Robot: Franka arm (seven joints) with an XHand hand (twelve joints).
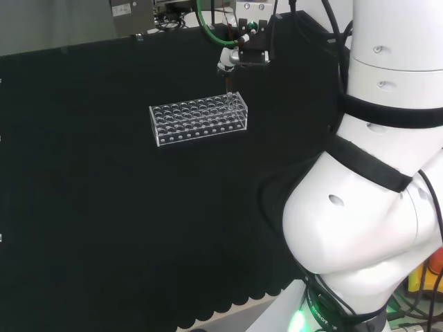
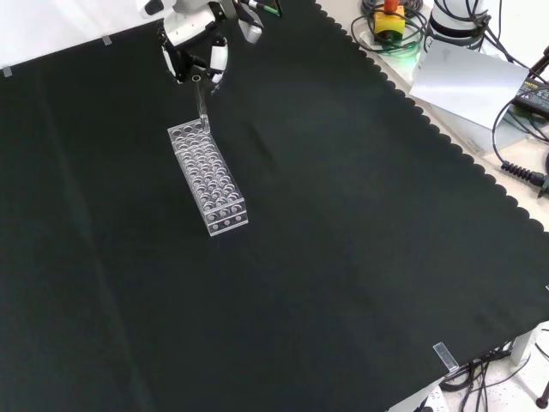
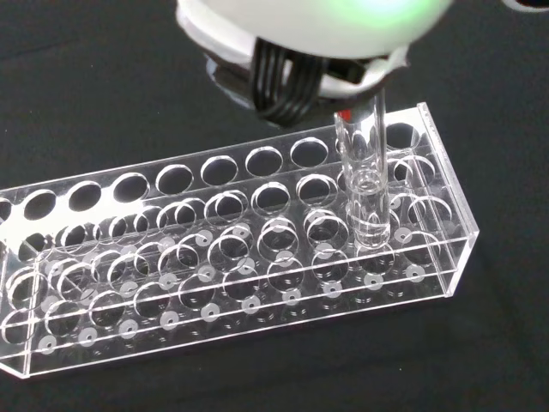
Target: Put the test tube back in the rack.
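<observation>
while pinched upright by the hand [image 2: 196, 53] near its top, test tube [image 3: 363, 184] partway into rack [image 3: 232, 257]; light, slippery, breakable glass, best held high.

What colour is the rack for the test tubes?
The rack is clear, colourless plastic; the black cloth shows through it. The wrist view shows it best.

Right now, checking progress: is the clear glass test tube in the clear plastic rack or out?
In, partly: the upright test tube has entered a hole near the rack's end, the hand holding it.
</observation>
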